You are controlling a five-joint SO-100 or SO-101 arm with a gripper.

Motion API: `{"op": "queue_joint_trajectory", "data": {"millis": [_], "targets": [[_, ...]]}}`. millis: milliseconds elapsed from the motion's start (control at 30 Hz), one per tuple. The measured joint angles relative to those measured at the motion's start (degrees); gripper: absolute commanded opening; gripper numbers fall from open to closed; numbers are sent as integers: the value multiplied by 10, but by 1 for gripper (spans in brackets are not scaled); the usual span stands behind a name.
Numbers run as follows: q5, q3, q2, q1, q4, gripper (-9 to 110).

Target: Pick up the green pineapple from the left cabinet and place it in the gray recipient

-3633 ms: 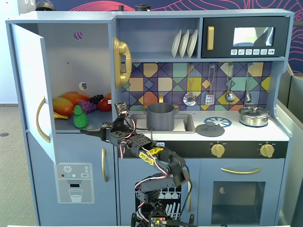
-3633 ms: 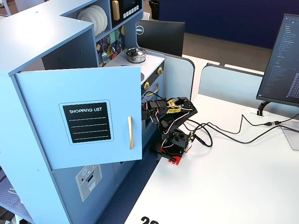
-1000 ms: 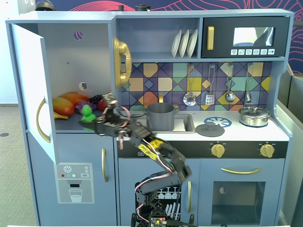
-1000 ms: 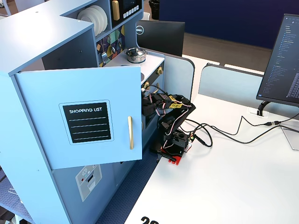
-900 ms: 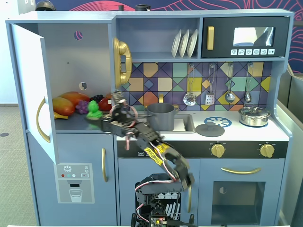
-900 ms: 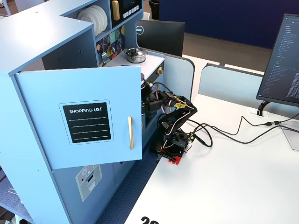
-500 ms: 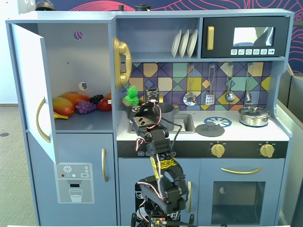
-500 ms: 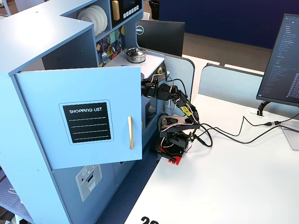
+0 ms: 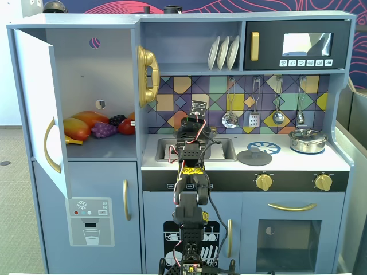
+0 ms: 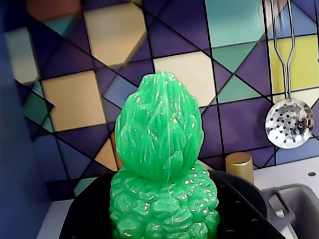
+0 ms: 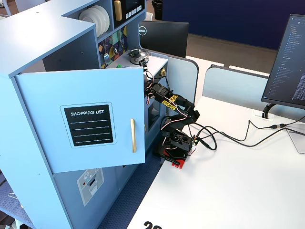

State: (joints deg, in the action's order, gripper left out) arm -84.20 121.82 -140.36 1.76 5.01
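In the wrist view the green pineapple (image 10: 158,149) fills the middle, bumpy body low and leafy top pointing away. My gripper (image 10: 162,216) is shut on its lower part; the fingers barely show. Around and behind it curves the dark rim of the gray recipient (image 10: 241,196), just in front of the gold tap (image 10: 239,167). In a fixed view the arm stands upright before the sink, with the gripper (image 9: 191,123) over the spot where the recipient sits; both recipient and pineapple are hidden behind it. The left cabinet (image 9: 86,69) stands open, its door (image 9: 34,103) swung to the left.
Other toy fruits (image 9: 94,123) lie on the cabinet shelf. A silver lidded pot (image 9: 308,139) and a round lid (image 9: 259,154) sit on the counter to the right. Utensils (image 9: 229,114) hang on the tiled wall behind the sink (image 9: 221,150). The arm's base (image 11: 176,143) stands on a white desk.
The gripper closed on the pineapple at the cabinet shelf, lifted it and swung right. It now hangs over the sink, and the arm has straightened upright.
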Motion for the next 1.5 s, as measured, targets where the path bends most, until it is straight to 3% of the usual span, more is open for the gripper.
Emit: {"op": "queue_joint_trajectory", "data": {"millis": [500,567,667,767,1067,1167,1333,1433,1500], "targets": [[-51,-99,219,0,-62,1],[-51,-114,236,4,-62,13],[-37,-131,245,11,-70,40],[1,-140,245,21,-74,49],[18,-143,177,19,-1,42],[18,-143,77,18,156,35],[-29,-127,-119,14,446,14],[-52,-69,-211,11,554,0],[-64,-18,-261,8,597,0]]}}
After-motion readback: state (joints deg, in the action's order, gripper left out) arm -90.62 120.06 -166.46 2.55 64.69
